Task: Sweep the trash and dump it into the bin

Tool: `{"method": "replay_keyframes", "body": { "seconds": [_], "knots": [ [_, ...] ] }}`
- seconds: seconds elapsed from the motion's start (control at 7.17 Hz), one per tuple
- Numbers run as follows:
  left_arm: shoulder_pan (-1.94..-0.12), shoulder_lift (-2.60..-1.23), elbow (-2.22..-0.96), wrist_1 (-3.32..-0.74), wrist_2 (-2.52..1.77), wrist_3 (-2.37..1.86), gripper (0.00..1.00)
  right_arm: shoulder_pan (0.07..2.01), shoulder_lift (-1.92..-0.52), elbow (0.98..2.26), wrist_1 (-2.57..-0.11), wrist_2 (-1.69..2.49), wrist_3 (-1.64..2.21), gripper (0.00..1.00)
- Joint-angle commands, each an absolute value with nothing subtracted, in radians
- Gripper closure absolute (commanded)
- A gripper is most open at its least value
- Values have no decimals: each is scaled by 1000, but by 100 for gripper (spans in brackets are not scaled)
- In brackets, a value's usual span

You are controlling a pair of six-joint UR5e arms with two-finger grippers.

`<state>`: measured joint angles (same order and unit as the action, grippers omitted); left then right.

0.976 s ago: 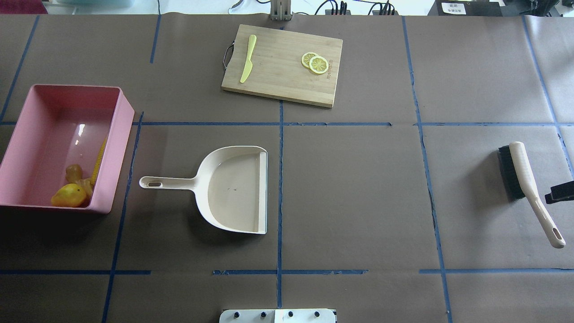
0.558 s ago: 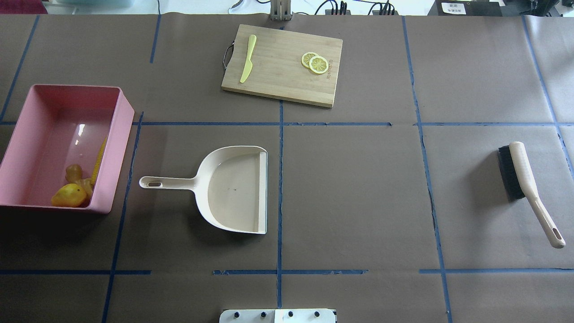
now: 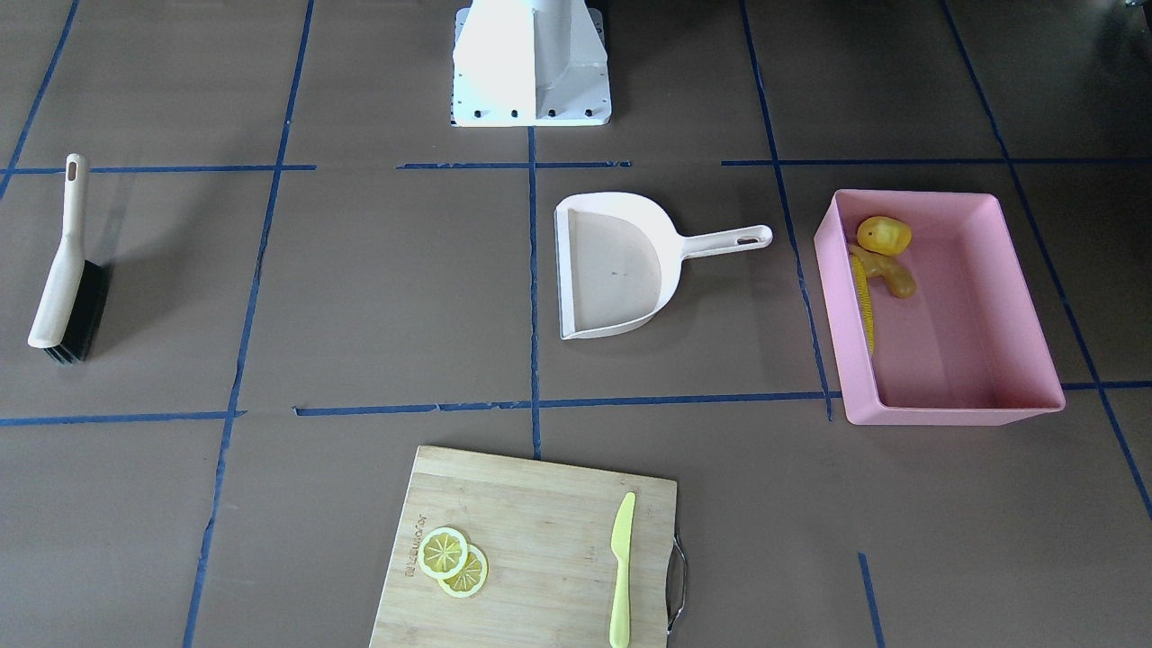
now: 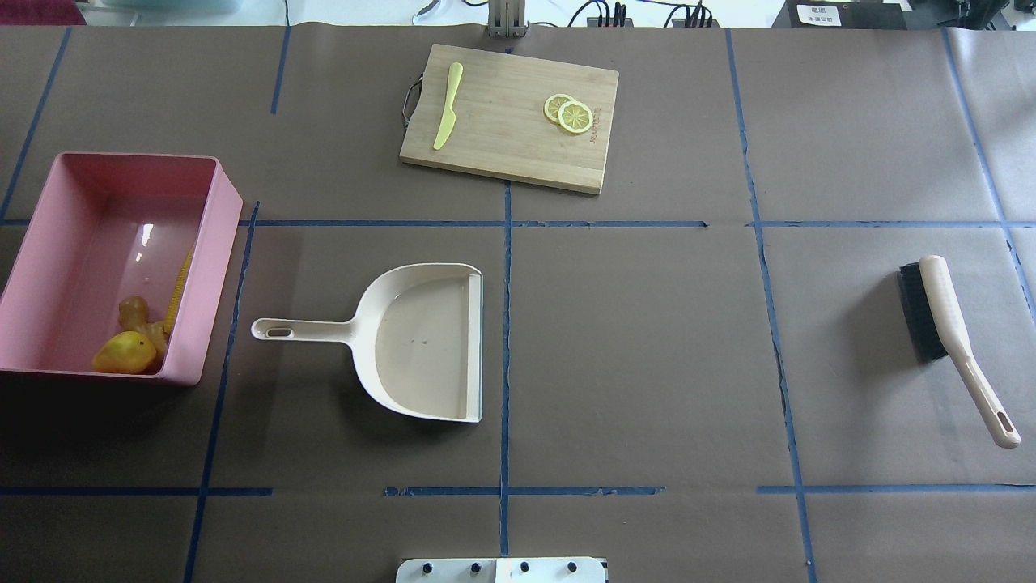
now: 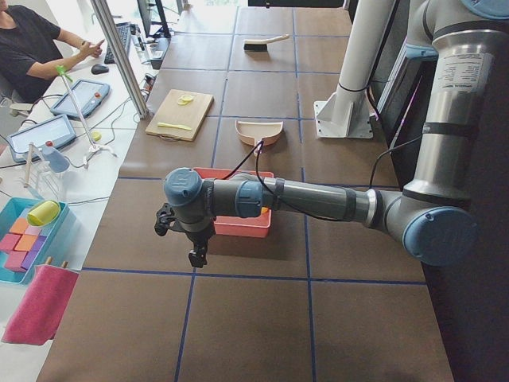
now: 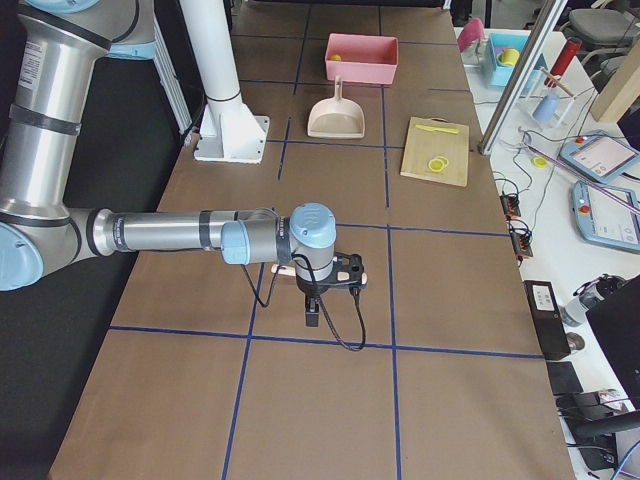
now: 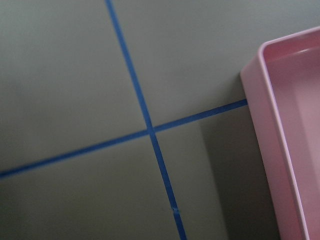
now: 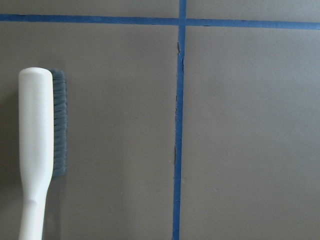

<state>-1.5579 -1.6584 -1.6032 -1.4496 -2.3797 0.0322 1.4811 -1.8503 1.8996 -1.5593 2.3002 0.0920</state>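
Observation:
The pink bin (image 4: 214,259) stands at the left of the overhead view and also shows in the front view (image 3: 841,342). In its near corner lie the corn cob (image 4: 180,295), the potato-like lump (image 4: 123,354) and the ginger root (image 4: 136,312). The cream dustpan (image 4: 421,340) lies empty mid-table. My left gripper (image 5: 181,231) hangs beside the bin's outer end. The left wrist view shows mostly taped table top, with part of the bin at the right. My right gripper (image 6: 335,282) hangs by the brush (image 4: 947,324). Both grippers show only in the side views, and both are open.
A wooden cutting board (image 4: 510,121) at the far middle carries a yellow-green knife (image 4: 447,105) and lemon slices (image 4: 568,113). The brush (image 8: 35,150) lies flat at the table's right end. The robot's base plate (image 4: 502,570) sits at the near edge.
The dark tip of my right gripper, next to the brush handle a second ago, has left the overhead view to the right. Nothing on the table has moved.

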Motion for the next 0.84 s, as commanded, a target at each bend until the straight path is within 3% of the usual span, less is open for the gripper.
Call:
{"method": "replay_keyframes", "body": {
  "seconds": [0.0,0.7],
  "knots": [
    [-1617,-1654,-1627,-1439,-2379,-51,0,1497,-1792,1820,-1595,2299,51,0],
    [-1615,-1589,-1687,-1442,-2370,-54,0,1506,-1787,1802,-1585,2307,66,0]
  ]
}}
